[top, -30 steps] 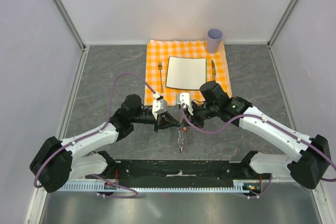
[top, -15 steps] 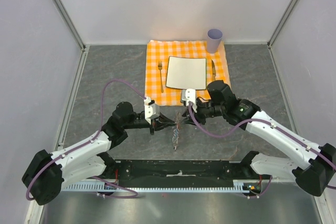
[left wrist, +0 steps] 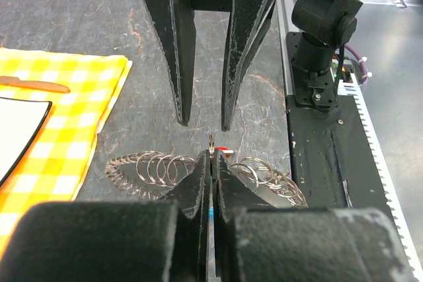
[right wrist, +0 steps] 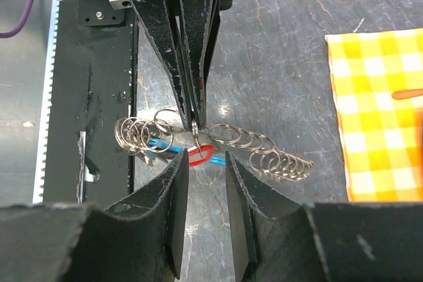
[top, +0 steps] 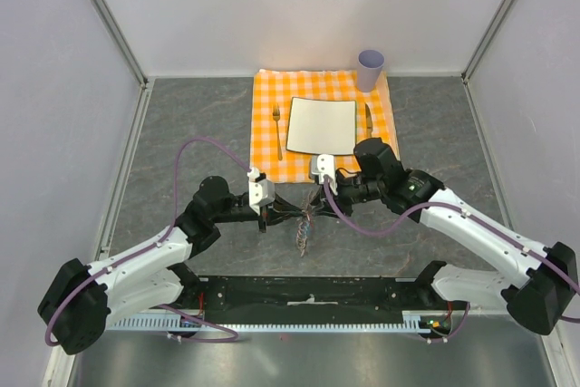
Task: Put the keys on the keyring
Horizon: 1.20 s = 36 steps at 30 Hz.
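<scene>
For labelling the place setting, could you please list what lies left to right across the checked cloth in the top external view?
fork → plate → knife; the cup overlaps the knife's position, so omitted.

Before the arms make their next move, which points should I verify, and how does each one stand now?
1. Left claw shut on the keyring: ok.
2. Right claw open: ok.
3. Red key in line with the right claw's gap: ok.
4. Key already threaded on a ring: cannot tell.
5. Keyring's loose ends resting on the table, apart from the checked placemat: ok.
</scene>
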### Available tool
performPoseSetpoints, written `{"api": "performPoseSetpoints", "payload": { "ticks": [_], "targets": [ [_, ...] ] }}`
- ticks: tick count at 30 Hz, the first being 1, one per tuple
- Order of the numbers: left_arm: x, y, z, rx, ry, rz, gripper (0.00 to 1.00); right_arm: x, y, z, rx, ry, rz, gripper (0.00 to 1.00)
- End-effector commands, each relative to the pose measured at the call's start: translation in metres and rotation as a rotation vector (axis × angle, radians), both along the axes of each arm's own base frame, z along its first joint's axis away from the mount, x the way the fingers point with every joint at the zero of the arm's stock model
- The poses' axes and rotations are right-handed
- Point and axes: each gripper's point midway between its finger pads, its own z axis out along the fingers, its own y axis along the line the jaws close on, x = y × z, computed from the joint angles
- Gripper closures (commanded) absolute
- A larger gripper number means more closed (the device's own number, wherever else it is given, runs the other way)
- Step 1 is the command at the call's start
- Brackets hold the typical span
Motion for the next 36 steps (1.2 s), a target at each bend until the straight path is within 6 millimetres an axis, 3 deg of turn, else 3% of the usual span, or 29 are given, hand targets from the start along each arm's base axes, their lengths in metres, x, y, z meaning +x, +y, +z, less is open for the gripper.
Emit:
{"api": "performPoseSetpoints", "payload": {
  "ticks": [1, 10, 15, 36],
  "targets": [
    [0.000, -0.002, 0.025, -0.070, -0.118, -0.026, 0.98, -0.004, 0.006, 0.000, 0.025, -0.001, 0.056, 0.66],
    [-0.004, -0.002, 0.030, -0.090, -0.131, -0.039, 0.98, -0.004, 0.008, -0.005, 0.019, 0.011, 0.069, 0.79],
    [-0.005, -0.001, 0.032, -0.095, -0.132, -0.037, 0.98, -0.004, 0.009, -0.005, 0.020, 0.013, 0.071, 1.00],
    [-0.012, 0.008, 0.058, -0.252, -0.185, -0.008, 0.98, -0.007, 0.014, -0.016, 0.019, 0.073, 0.080, 1.00]
  ]
}}
